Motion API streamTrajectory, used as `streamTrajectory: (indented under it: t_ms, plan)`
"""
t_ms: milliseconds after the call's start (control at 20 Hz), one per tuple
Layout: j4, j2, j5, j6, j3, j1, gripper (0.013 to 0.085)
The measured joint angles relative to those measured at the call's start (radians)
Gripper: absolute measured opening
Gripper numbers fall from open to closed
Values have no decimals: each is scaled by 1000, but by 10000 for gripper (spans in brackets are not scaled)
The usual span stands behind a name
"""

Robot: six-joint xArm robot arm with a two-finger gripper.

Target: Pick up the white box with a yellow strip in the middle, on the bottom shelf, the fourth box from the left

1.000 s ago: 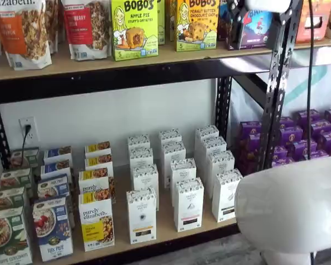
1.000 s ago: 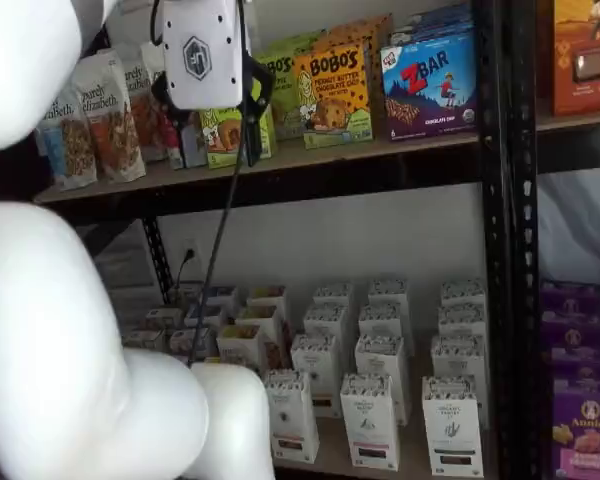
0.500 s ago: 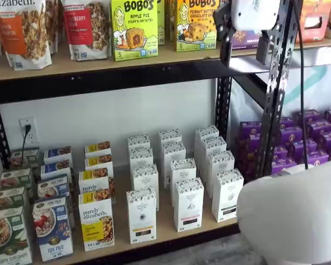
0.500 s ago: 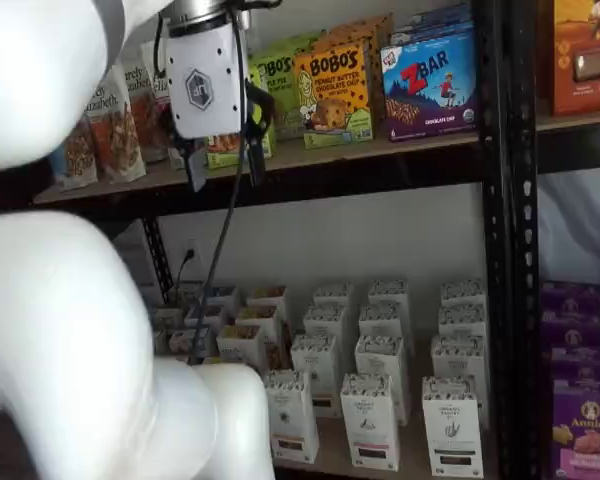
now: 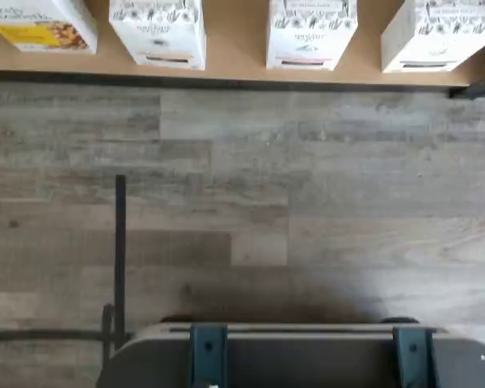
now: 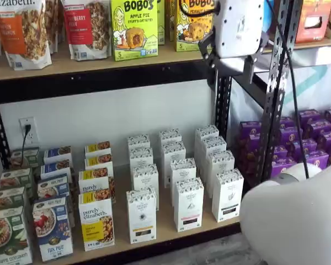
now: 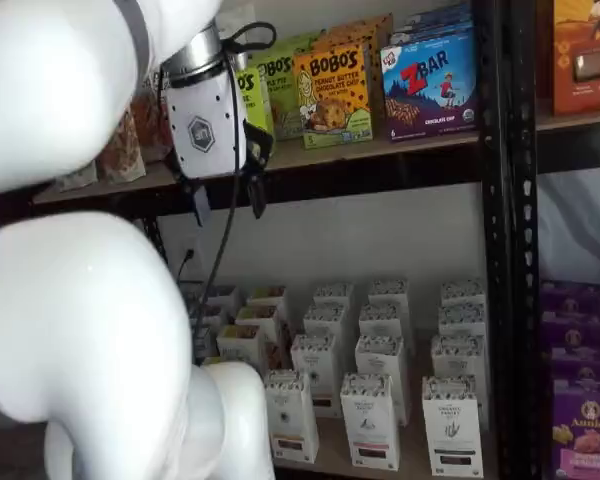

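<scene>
Fingers (image 6: 230,67) first: in the wrist view my two teal ones show at the bottom edge, spread apart. Beyond them lies a broad bare stretch of grey plank floor (image 5: 307,186), running to the front edge of the tan table (image 5: 234,48). The white box (image 5: 158,28) stands at that edge, just beside a yellow-banded granola box (image 5: 40,20), with bare board between it and the next white carton. In a shelf view my fingers hang spread beside the black upright (image 6: 223,105), level with the black crossbeam (image 6: 99,83). The white box (image 6: 142,215) stands far below and to their left, at the front of its row on the table (image 6: 165,227). In a shelf view the fingers (image 7: 228,200) show a plain gap and hold nothing. The white box (image 7: 292,415) stands well below them on the table (image 7: 330,455), with open air between.
</scene>
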Motion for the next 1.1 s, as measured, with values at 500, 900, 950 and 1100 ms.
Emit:
streamTrajectory:
  t_ms: [500, 900, 950, 1100]
  plan:
    - [-14, 37, -230, 108, 153, 103, 850]
    - [-26, 167, -420, 201, 221, 186, 850]
    - [-22, 182, -444, 204, 228, 189, 850]
    - [-37, 243, -500, 227, 237, 204, 850]
